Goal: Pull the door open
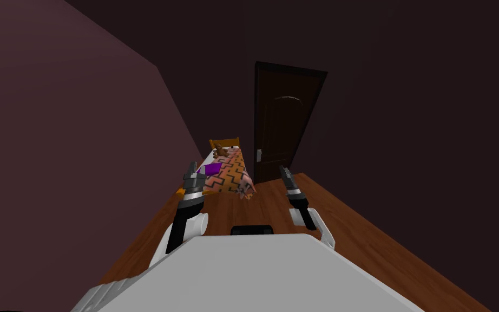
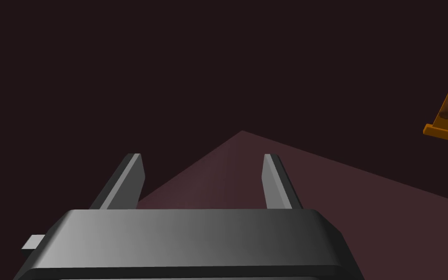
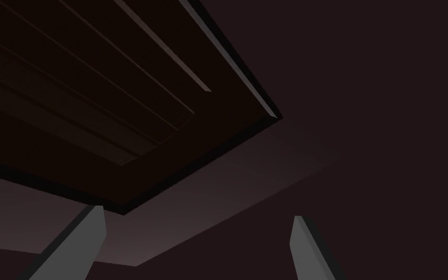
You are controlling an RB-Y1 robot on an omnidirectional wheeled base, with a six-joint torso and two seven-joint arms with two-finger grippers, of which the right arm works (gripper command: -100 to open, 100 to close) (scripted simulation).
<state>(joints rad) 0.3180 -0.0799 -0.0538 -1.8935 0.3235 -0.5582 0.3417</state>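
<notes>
Dark brown, almost black, the door [image 1: 285, 122] stands shut in the far wall, well apart from me, at the end of the wooden floor [image 1: 362, 233]. Its small light handle plate [image 1: 258, 155] is on the door's left edge, near the head of the bed [image 1: 227, 142], where a teddy bear [image 1: 220, 151] sits.

My left gripper [image 1: 191, 172] is raised in front of me on the bed's side. Its two blades are wide apart and hold nothing. My right gripper [image 1: 284, 172] is raised on the other side and points toward the upper part of the door. Its blades are also spread wide, with nothing between them.

I judge that the task is hardly begun: I must first come close to the door.

Several things could go wrong. The bed is along my left, and its patterned blanket [image 1: 231, 176] hangs toward the free floor, so my base or left arm could catch it if I drive straight to the handle. The handle looks small and my blades are thin, so a grip a little off the middle may slip when I pull. If I stand too near, the door swinging toward me may hit my own body and stop.
</notes>
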